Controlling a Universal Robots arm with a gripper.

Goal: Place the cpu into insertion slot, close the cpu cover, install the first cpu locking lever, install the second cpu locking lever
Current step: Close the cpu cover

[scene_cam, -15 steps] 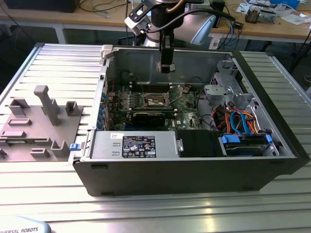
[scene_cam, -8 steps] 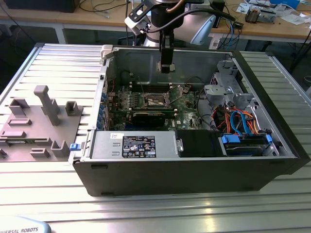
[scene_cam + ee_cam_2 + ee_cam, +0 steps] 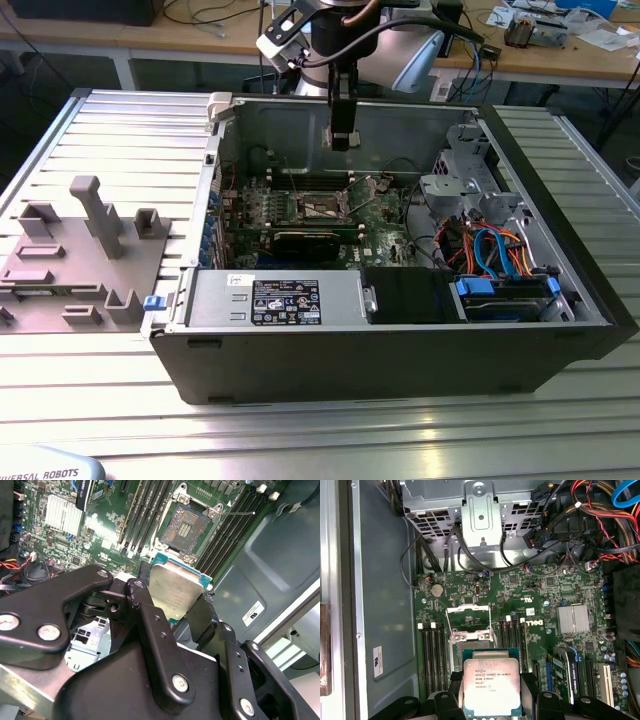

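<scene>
My gripper [image 3: 340,138] hangs inside the open computer case, above the green circuit board. It is shut on the cpu [image 3: 491,687], a flat square chip with a silver-grey top, also seen as the cpu [image 3: 175,592]. Black fingers [image 3: 145,607] press on two opposite edges. The insertion slot [image 3: 186,527] lies open below and a little ahead of the chip, its dark contact field bare. In the first wrist view the held chip hides part of the insertion slot [image 3: 470,641]. The cpu cover [image 3: 467,611] stands raised at the slot's far edge. A thin locking lever [image 3: 235,514] sticks out beside the slot.
Black memory slots [image 3: 432,655] flank the socket. A finned heatsink [image 3: 572,619], a metal drive cage [image 3: 480,510] and bundles of cables [image 3: 490,245] crowd the case. The power supply [image 3: 285,300] lies along the case's near wall. A grey fixture [image 3: 80,250] stands at the exterior view's left.
</scene>
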